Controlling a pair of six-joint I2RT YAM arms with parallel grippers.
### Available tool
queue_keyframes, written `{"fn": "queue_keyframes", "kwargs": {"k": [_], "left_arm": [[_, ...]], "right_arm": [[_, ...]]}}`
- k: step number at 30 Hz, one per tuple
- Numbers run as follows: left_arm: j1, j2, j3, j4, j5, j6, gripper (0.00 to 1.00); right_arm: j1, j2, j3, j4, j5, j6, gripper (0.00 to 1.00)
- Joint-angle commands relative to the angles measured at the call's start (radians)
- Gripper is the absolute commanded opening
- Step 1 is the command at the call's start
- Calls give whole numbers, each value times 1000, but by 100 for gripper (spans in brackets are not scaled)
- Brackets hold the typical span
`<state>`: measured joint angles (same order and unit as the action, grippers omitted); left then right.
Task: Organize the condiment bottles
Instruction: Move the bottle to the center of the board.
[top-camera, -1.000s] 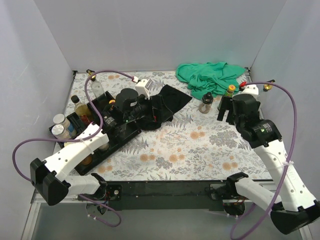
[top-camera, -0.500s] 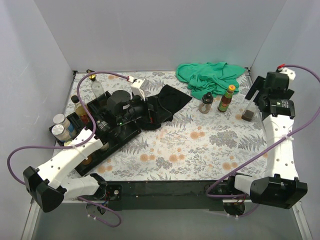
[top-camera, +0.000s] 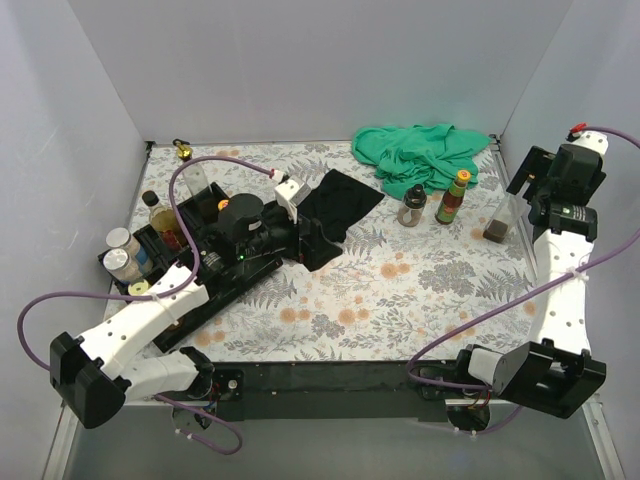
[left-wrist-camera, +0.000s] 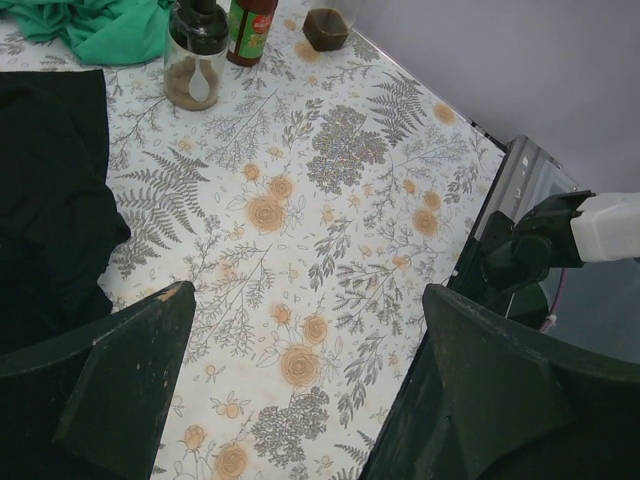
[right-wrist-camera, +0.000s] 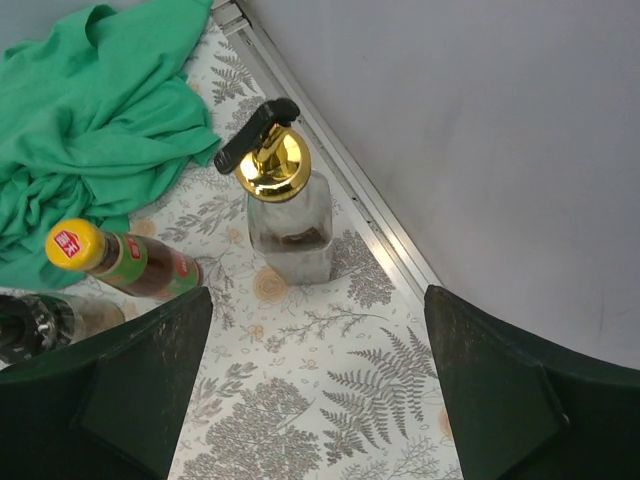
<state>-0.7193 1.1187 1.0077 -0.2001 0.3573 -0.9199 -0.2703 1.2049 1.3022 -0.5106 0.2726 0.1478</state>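
A: Start at the left. What's in the tray (top-camera: 255, 268)?

B: Two lidded shakers (top-camera: 120, 240) sit side by side at its near-left end. A tall clear bottle (top-camera: 195, 180) stands at the far corner, in the tray or just behind it, I cannot tell which. That grouping reads as sorted stock. The left arm (top-camera: 150, 310) lies across the rest of the tray, so I can't count what's under it.

A: And the left claw (left-wrist-camera: 307, 290)?

B: Spread wide, holding nothing. It hangs above bare table (left-wrist-camera: 330, 180) just off the edge of the black cloth (left-wrist-camera: 45, 200), pointing toward the bottles on the right side. I judge it idle, between jobs.

A: What's waiting over there?

B: Three, in a loose row in front of the green cloth (top-camera: 420, 155). There's a dark-lidded jar (top-camera: 411, 206) and a red sauce bottle (top-camera: 452, 198) just beside it. A little apart, close to the right wall, is a gold-spouted bottle (right-wrist-camera: 285, 215) with only dark residue at its bottom. All are upright and none is in the tray, so the sorting isn't done.

A: The right claw (right-wrist-camera: 318, 292)?

B: Also wide apart and empty, hovering above the gold-spouted bottle without touching it. It looks roughly lined up to take the body, since the spout lever sticks out sideways.

A: Anything unclear?

B: The jar is cut off at the edge of the right wrist view, and the labels are too small to read.
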Motion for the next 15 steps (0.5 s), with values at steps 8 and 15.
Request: {"fn": "queue_keyframes", "kwargs": {"k": [8,15], "left_arm": [[1,-31,-107,192,40,53,98],[1,-109,-164,223,-15,35,98]], "right_arm": [[-65,-54,-61,133,-133,-145,97],[-89,68,57,20,-242,-145,98]]}}
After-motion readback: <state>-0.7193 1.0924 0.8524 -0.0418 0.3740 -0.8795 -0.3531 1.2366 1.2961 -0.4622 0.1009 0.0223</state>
